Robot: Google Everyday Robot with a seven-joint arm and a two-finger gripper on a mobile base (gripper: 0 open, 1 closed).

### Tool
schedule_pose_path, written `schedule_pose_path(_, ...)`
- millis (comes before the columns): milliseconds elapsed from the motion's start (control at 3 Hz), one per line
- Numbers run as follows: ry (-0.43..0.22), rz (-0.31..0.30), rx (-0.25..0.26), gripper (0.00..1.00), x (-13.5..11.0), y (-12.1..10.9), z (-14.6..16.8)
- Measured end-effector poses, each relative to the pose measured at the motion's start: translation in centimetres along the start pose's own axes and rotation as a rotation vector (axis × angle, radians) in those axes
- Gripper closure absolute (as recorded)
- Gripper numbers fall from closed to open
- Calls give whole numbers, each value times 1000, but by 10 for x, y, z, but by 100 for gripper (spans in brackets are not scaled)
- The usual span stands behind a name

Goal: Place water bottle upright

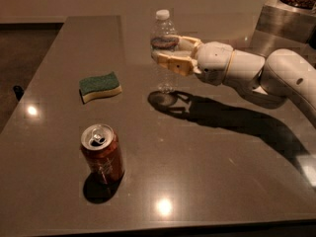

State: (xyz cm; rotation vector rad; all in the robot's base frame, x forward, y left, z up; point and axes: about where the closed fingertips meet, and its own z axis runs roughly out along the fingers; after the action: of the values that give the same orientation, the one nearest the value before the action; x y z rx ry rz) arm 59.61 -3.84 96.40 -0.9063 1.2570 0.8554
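The water bottle [163,36] is clear ribbed plastic with a white cap and a red-and-white label band. It stands upright near the table's far middle, its base on or just above the dark tabletop [207,172]. My gripper [169,53] reaches in from the right on a white arm and is shut on the bottle's middle, one finger in front and one behind it.
A red soda can [102,153] stands upright at the front left. A green-and-yellow sponge [100,86] lies left of the bottle. A metal container [288,21] with brown contents stands at the back right. The arm's shadow falls across the table's right half.
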Motion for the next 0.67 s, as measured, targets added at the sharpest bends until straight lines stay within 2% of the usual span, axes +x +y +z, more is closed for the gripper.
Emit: schedule_pose_path(667, -42, -17, 9, 100, 16, -5, -5)
